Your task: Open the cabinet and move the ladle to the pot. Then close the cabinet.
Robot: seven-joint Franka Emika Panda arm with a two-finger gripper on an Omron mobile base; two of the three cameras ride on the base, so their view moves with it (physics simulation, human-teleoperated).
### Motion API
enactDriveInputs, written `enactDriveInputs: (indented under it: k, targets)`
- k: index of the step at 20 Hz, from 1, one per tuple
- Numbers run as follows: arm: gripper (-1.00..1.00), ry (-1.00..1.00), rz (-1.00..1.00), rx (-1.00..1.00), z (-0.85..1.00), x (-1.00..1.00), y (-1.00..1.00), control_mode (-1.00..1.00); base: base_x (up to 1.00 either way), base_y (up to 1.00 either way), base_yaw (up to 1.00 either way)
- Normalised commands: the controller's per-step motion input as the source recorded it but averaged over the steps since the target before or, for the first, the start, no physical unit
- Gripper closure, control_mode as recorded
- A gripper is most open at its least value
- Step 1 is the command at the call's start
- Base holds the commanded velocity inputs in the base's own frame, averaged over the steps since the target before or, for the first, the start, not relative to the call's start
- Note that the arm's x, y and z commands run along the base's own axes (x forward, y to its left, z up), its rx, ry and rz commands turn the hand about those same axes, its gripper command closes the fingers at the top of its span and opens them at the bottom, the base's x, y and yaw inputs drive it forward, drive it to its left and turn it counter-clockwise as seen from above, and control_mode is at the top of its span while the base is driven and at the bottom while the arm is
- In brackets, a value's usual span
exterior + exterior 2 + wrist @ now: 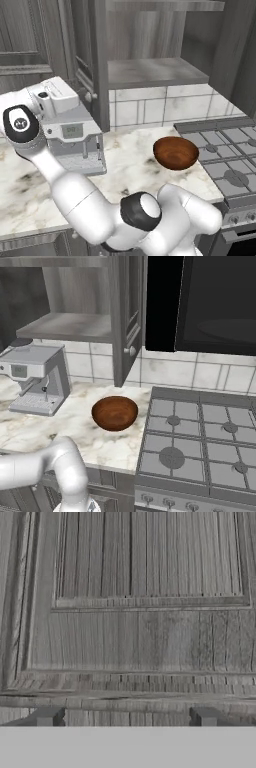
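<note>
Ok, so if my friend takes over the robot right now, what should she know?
Gripper: open, holding nothing, close up against a grey wood-grain panel.
Cabinet: doors open, lower shelf bare.
Done: cabinet opened.
Left: close the cabinet.
Careful: the wooden bowl on the counter is the pot.

Our base cams crop the cabinet (150, 70) at the top; hand cam shows wood grain (145, 637) too close & blurred, fingers (47, 716) barely poking up.
</note>
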Motion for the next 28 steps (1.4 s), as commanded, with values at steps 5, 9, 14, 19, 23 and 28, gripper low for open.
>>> enactDriveInputs:
  k: [5,9,14,19,23,28]
  targets:
    - [-1.00,-0.13,0.04,-0.01,0.08,-0.06,-1.00,-1.00,0.00,0.00,0.00]
    - [-1.00,-0.08,0.10,0.00,0.01,-0.08,-1.00,-1.00,0.00,0.00,0.00]
    - [-1.00,-0.02,0.29,0.00,0.05,0.35,-1.00,-1.00,0.00,0.00,0.00]
    - [-1.00,0.00,0.52,0.02,0.04,0.80,-0.83,-1.00,0.00,0.00,0.00]
    - [-1.00,0.00,0.61,0.00,0.00,0.84,-0.64,-1.00,0.00,0.00,0.00]
    - [-1.00,0.01,0.56,0.00,0.00,0.93,-0.68,-1.00,0.00,0.00,0.00]
